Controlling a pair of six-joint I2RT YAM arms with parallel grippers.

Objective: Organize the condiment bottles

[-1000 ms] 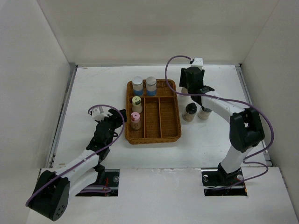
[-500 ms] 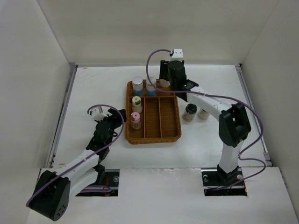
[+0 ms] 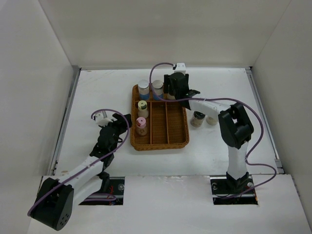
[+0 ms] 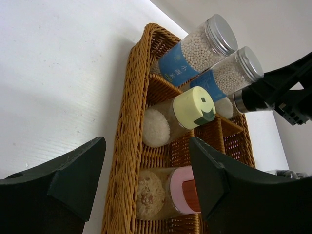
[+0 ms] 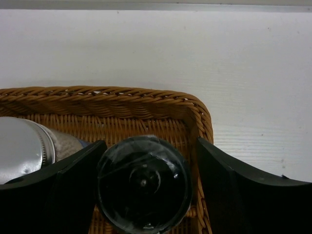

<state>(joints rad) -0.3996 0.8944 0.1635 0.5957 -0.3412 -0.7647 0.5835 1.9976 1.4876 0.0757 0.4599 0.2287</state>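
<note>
— Seven jars; how much room around them?

— Five stand inside the wicker tray (image 3: 173, 124). The yellow-capped jar (image 3: 142, 107) and the pink-capped jar (image 3: 141, 126) are in compartments along its left rim. The first blue-labelled jar (image 3: 143, 89) and the second blue-labelled jar (image 3: 157, 87) stand side by side at the far end. The black-capped jar (image 5: 143, 187) is tight in the far right corner, close to the rim. A dark-lidded jar (image 3: 197, 118) and a half-hidden jar (image 3: 212, 120) stand on the counter (image 3: 97, 92) just right of the tray.

— The arms?

— The right arm is stretched over that far corner, its right fingers (image 5: 234, 190) apart either side of the black-capped jar, wicker showing beside one. The left arm lies low near the left rim, its left fingers (image 4: 63, 185) apart, holding nothing.

— Writing?

— White marks on the blue labels, unreadable.
</note>
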